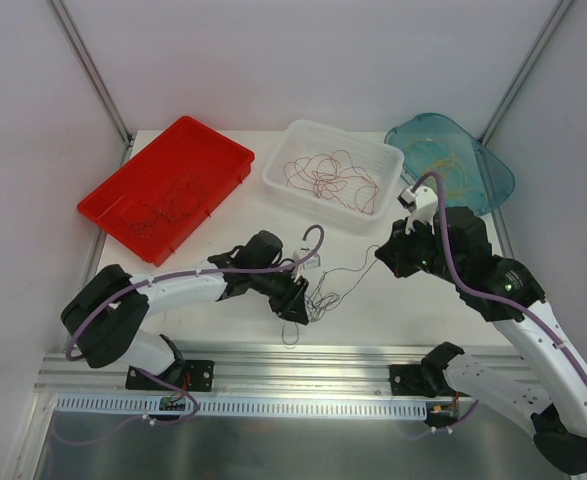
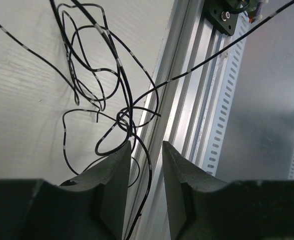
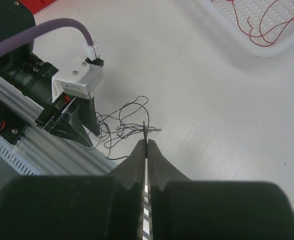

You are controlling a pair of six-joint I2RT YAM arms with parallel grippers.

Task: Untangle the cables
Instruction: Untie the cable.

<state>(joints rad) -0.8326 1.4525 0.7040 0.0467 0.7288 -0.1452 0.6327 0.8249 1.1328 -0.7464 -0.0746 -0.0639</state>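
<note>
A tangle of thin black cables (image 1: 325,290) lies on the white table near its front edge, and shows in the left wrist view (image 2: 94,85) and in the right wrist view (image 3: 124,125). My left gripper (image 1: 295,305) is open just over the tangle's near side, with one black strand running between its fingers (image 2: 114,172). My right gripper (image 1: 381,255) is shut on a black cable end (image 3: 145,129) that stretches from the tangle up to it. Red cables (image 1: 325,172) lie in the white basket, yellow ones (image 1: 448,165) in the blue tray, dark ones (image 1: 158,205) in the red tray.
A red tray (image 1: 203,135) stands at the back left, a white basket (image 1: 278,175) at the back middle, a blue tray (image 1: 498,180) at the back right. An aluminium rail (image 1: 303,365) runs along the table's front edge, also in the left wrist view (image 2: 187,95).
</note>
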